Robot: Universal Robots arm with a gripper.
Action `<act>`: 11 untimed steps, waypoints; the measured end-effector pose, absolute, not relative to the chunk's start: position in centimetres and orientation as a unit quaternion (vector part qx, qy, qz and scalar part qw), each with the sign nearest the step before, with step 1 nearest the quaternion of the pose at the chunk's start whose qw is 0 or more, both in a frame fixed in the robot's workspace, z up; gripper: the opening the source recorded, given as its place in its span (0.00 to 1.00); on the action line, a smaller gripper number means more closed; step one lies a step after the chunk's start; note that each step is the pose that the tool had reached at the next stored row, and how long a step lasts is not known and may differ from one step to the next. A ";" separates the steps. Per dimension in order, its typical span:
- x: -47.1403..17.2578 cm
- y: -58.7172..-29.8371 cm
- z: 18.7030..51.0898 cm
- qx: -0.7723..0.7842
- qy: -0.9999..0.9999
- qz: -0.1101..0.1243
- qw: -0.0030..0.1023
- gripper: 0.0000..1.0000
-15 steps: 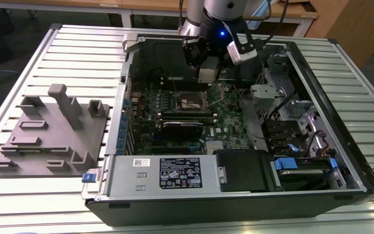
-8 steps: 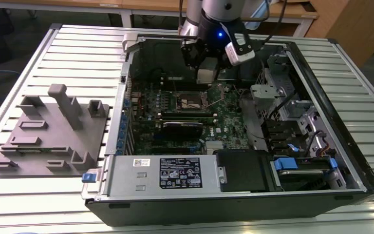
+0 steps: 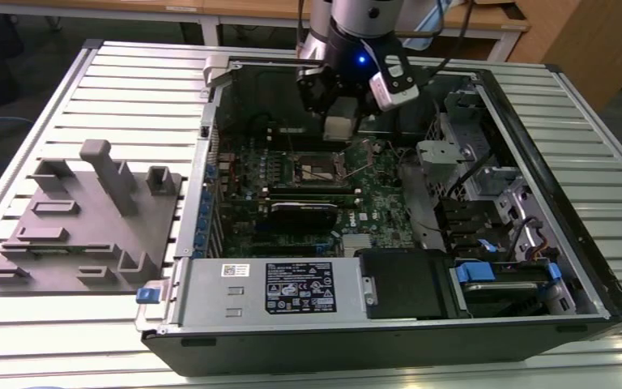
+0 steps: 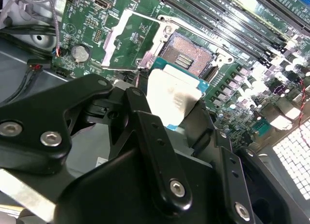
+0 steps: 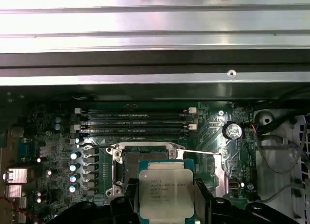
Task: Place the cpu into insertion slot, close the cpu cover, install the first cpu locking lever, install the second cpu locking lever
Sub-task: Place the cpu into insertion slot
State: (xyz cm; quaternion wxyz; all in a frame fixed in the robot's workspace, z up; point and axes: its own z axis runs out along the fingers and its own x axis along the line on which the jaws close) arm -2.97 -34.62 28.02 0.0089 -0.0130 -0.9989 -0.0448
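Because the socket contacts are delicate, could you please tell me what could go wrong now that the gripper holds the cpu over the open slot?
1. The cpu hangs in the gripper above the insertion slot, not yet seated; lowered off-square, it might land on the metal rim or damage the exposed contacts.
2. The cpu cover stands open right beside the slot, so the gripper could snag it.

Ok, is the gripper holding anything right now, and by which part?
Yes: the gripper holds the cpu, clamped at two opposite side edges, close to the uncovered insertion slot.
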 end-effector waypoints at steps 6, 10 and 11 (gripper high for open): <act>-3.5 -34.6 27.8 -0.013 -0.999 -0.045 0.009 0.54; -3.9 -34.6 27.6 -0.013 -0.999 -0.045 0.009 0.54; -4.0 -34.6 27.6 -0.013 -0.999 -0.045 0.009 0.54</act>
